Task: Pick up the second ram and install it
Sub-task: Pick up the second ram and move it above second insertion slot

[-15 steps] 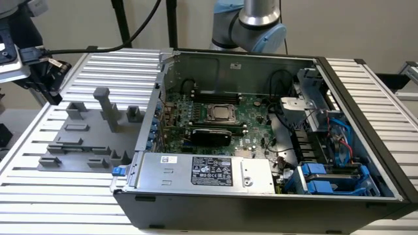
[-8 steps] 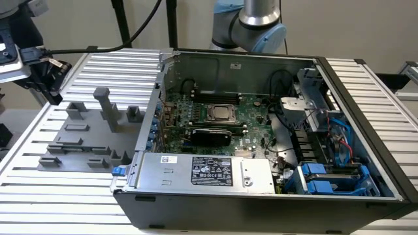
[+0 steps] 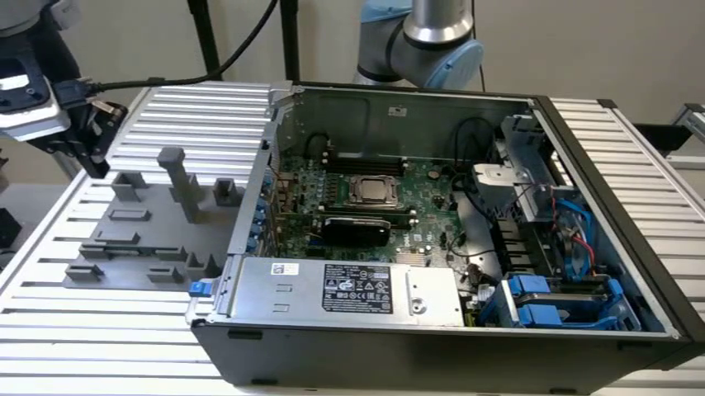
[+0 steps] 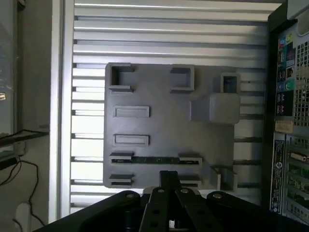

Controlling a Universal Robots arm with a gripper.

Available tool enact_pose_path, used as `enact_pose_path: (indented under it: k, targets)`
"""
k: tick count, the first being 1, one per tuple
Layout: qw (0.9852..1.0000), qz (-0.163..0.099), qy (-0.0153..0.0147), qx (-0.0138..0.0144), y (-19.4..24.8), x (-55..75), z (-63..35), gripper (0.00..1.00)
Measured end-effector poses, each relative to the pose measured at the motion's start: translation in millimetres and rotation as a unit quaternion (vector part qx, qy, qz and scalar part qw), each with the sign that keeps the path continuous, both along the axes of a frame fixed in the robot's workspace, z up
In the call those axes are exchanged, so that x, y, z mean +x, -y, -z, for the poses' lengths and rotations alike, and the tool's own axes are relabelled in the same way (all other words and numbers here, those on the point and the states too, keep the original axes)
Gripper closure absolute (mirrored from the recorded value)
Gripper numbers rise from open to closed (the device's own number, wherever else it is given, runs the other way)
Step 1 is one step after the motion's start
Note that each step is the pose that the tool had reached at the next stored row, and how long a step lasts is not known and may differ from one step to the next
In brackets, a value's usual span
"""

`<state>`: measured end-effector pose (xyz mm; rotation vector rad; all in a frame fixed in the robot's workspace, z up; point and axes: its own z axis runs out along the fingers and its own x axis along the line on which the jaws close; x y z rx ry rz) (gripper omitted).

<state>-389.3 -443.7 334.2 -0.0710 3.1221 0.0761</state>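
Gripper (image 4: 169, 180), closed, hangs above the second ram (image 4: 154, 160) in its grey holder (image 4: 159, 125), nine o'clock of the case (image 3: 441, 351); a skewed descent could chip it.

Second ram (image 4: 154, 160) lying in grey fixture (image 4: 164, 128), tool (image 4: 168, 176) near it

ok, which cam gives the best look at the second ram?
Wrist view. The second ram lies as a thin green strip across two supports of the grey fixture, unobstructed, close ahead of the tool. In the exterior view the fixture's blocks are plain, but the ram is too thin to tell apart.
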Motion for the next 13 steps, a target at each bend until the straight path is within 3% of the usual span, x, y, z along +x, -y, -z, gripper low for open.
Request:
enact_pose_path:
  k: [4,7,13]
  targets:
    - [0.9994,-0.036,0.0,0.0,0.0,0.0,2.6,1.0]
    - [0.998,-0.063,0.0,0.0,0.0,0.0,4.4,1.0]
    - [0.993,-0.118,0.0003,0.0,0.0,0.0,8.5,1.0]
